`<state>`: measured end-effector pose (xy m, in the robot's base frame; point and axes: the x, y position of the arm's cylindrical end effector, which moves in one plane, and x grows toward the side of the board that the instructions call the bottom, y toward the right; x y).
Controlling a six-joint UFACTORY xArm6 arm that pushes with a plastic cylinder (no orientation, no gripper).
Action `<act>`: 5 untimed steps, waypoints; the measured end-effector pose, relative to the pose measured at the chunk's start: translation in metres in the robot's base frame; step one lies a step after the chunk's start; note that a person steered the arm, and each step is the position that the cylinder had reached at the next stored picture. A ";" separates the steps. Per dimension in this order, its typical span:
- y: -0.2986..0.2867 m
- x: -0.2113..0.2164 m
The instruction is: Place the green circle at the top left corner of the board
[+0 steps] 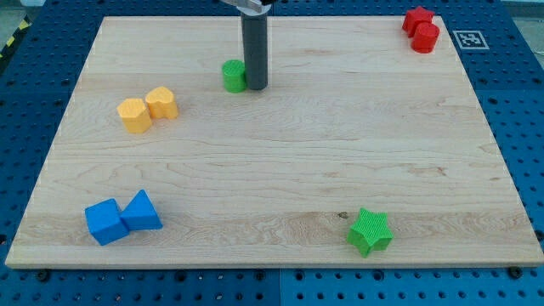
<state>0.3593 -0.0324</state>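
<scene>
The green circle (233, 76) is a short green cylinder on the wooden board (280, 161), left of centre near the view's top. My tip (256, 87) is the lower end of a dark rod that comes down from the top edge. It stands right against the green circle's right side, seemingly touching it. The circle hides a little of the rod's left edge. The board's top left corner (109, 22) lies up and to the left of the circle.
Two yellow blocks (147, 109) sit side by side at the left. A blue cube and a blue triangular block (123, 217) touch at the bottom left. A green star (370, 230) lies at the bottom right. Two red blocks (421, 29) sit at the top right.
</scene>
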 end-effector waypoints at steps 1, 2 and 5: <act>-0.001 0.025; -0.019 0.011; -0.041 -0.068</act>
<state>0.2910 -0.0729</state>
